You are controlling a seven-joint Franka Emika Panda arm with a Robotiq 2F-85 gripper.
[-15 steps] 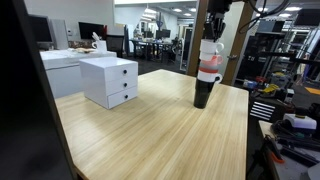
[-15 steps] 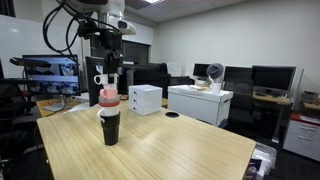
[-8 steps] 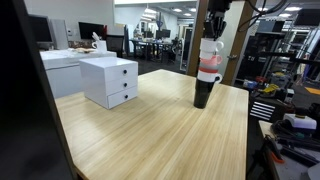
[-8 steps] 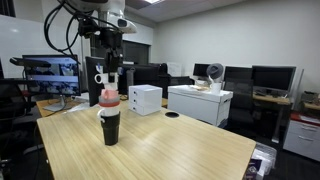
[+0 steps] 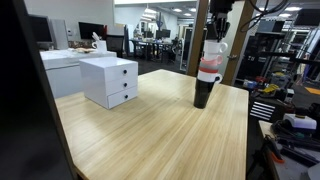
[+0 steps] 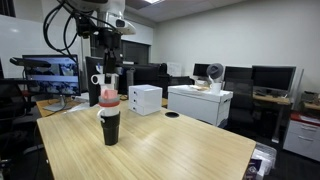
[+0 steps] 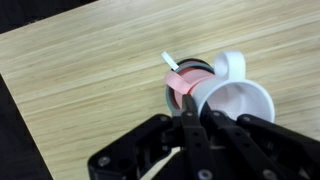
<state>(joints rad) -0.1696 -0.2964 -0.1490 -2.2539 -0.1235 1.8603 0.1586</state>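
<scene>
White mug point(image 7: 240, 100) hangs from the gripper point(image 7: 188, 100), whose fingers are pinched tight on the rim of the mug, one inside and one outside. In both exterior views the mug is just above a pink cup point(image 5: 208, 70); I cannot tell if they touch. The pink cup sits inside another white cup, itself inside a black cup point(image 5: 203, 96), which stands near the far edge of the wooden table point(image 5: 150, 135). Open wood lies between this stack and the white drawer box point(image 5: 110, 80).
</scene>
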